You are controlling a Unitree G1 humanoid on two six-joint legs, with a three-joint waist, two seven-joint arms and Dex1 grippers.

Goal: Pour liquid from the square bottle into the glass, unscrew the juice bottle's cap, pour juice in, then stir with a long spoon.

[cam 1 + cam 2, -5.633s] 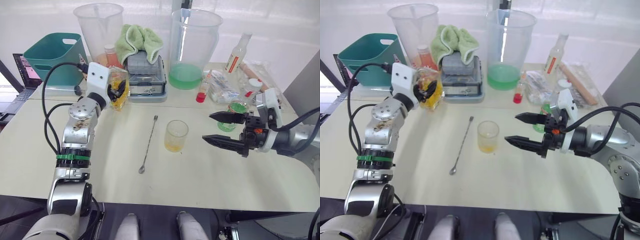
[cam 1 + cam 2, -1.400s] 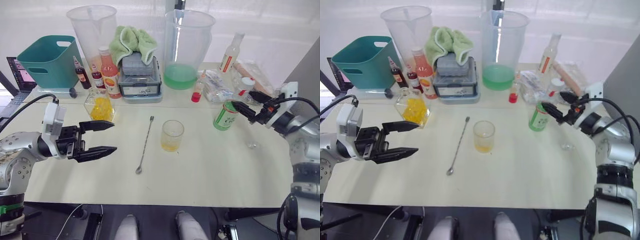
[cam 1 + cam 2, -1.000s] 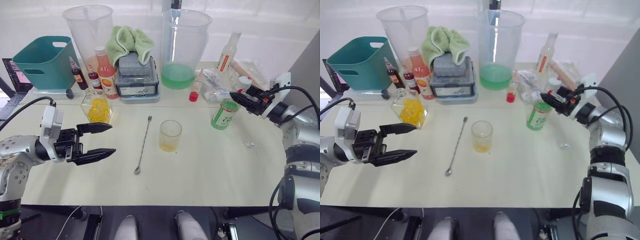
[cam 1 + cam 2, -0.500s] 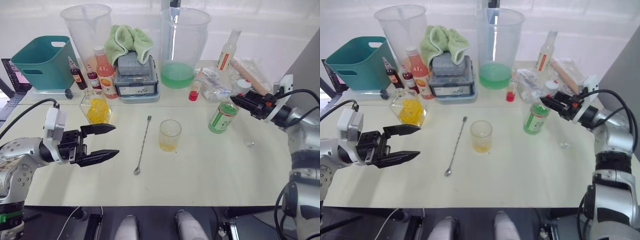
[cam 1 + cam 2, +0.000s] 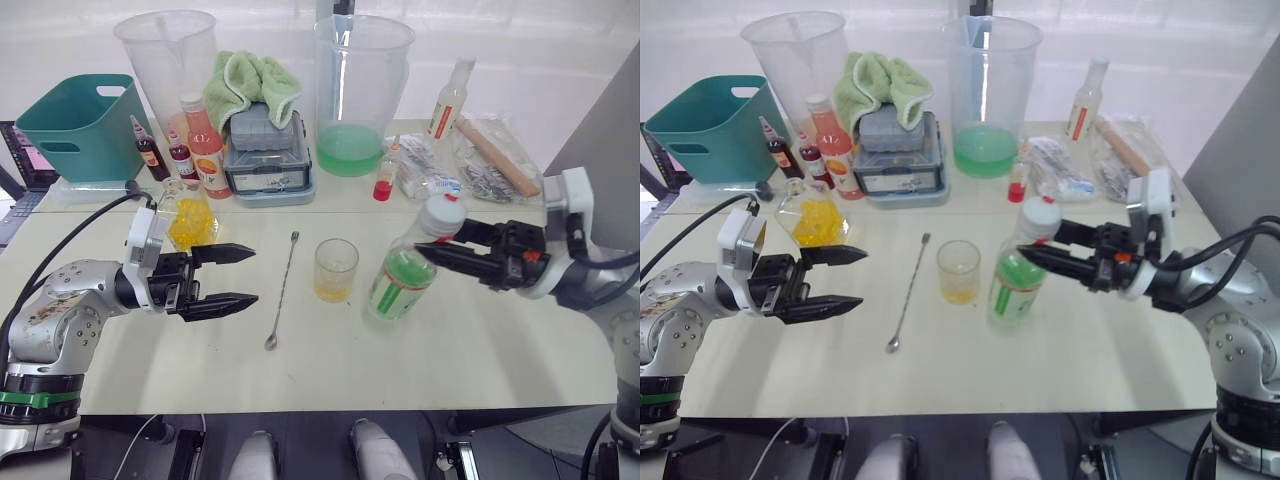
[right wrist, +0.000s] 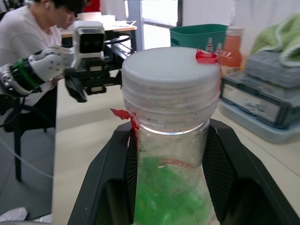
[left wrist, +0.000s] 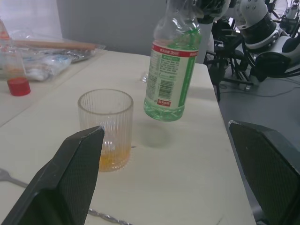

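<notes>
The juice bottle point(image 5: 398, 281), green liquid and green-and-white label, hangs tilted just off the table to the right of the glass point(image 5: 335, 270). My right gripper point(image 5: 432, 240) is shut on its neck, just under the white cap point(image 5: 440, 213); the cap point(image 6: 171, 77) sits just above the fingers point(image 6: 117, 187). The glass holds a little yellow liquid. The long spoon point(image 5: 282, 291) lies left of the glass. The square bottle point(image 5: 190, 219) stands at the back left. My left gripper point(image 5: 250, 275) is open and empty, left of the spoon.
Two big clear pitchers point(image 5: 363, 95) point(image 5: 168, 60), a teal bin point(image 5: 75, 120), a towel on a grey box point(image 5: 265, 150), an orange-pink bottle point(image 5: 205, 150) and bagged items point(image 5: 490, 155) line the back. A seated person point(image 6: 33, 42) is beyond the table.
My right gripper has carried the juice bottle from the right side in toward the glass, lifted and tilted. My left gripper has moved right, toward the spoon, still open.
</notes>
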